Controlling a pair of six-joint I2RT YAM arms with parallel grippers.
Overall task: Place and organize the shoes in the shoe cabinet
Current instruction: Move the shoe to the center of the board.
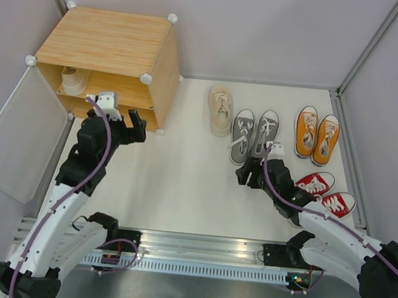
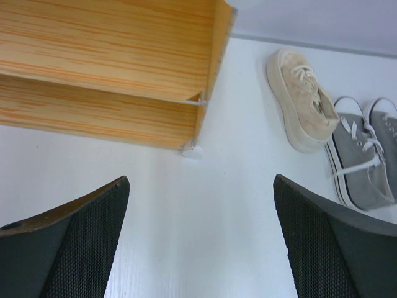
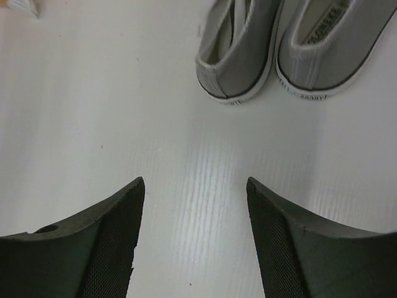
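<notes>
**Overhead and wrist views.** The light-wood cube shoe cabinet stands at the far left of the white table. Its white hinged door panel stands open to the left. One cream canvas sneaker sits in the upper compartment, with only part of it showing under the top panel. The left arm's wrist screens most of the lower compartment, and its contents cannot be made out.

The second cream sneaker lies on the table to the right of the cabinet, well apart from it. Just beside it is the grey pair of lace-up sneakers. Further right are the orange pair and, nearer the arms, the red pair. The right arm overlaps one end of the red pair.

The left gripper hangs over bare table before the cabinet's lower right corner, its fingers spread wide with nothing between them. Its wrist view crops the cabinet to a few wooden panels and cuts off the grey pair at the right edge.

The right gripper hangs over bare table near the heels of the grey pair, fingers likewise spread and empty. Only the heel ends show in that view; the rest runs off the top edge.
</notes>
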